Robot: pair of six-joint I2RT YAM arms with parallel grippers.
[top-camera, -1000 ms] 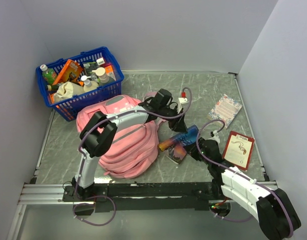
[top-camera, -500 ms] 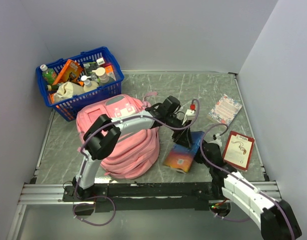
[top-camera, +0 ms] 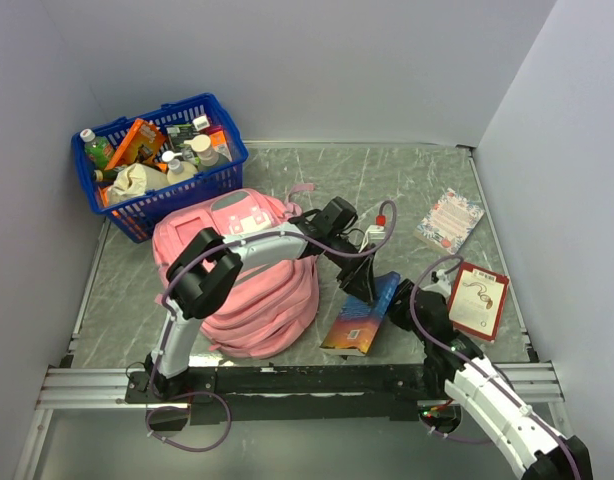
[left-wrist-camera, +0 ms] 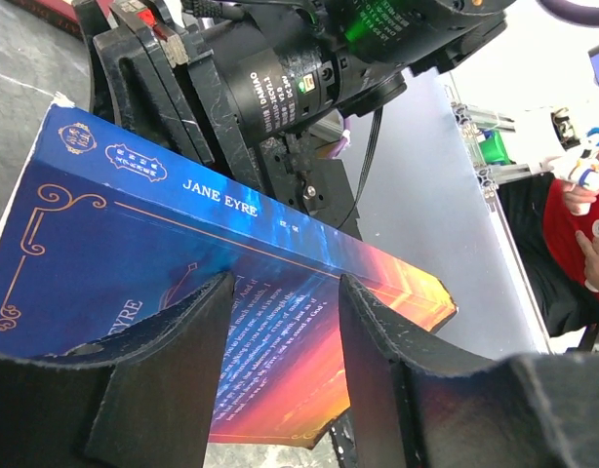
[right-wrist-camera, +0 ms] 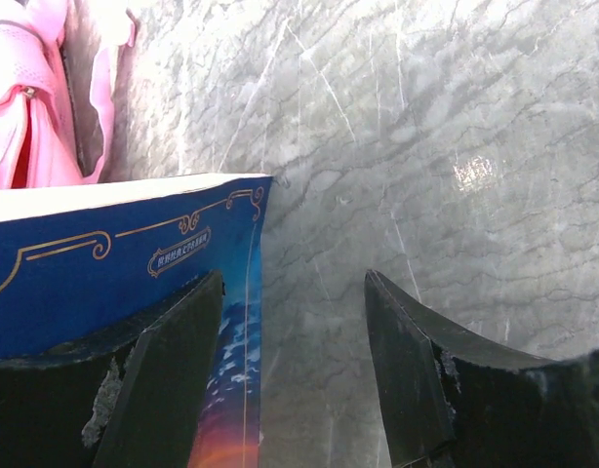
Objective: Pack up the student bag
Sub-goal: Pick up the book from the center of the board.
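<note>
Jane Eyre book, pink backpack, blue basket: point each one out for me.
Jane Eyre book [left-wrist-camera: 280, 302]: left wrist view, printed cover.
Pink backpack [top-camera: 257, 305]: top external view, lower body.
Blue basket [top-camera: 172, 200]: top external view, front wall.

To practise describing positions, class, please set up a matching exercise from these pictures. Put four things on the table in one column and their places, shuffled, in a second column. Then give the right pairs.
Things
1. student bag
2. blue basket
3. Jane Eyre book
4. red booklet

Places
A. back-left corner
B. right-hand side, towards the front
C. left of centre, just in front of the basket
D. centre, just right of the bag

Pairs: 1-C, 2-A, 3-D, 4-B
</note>
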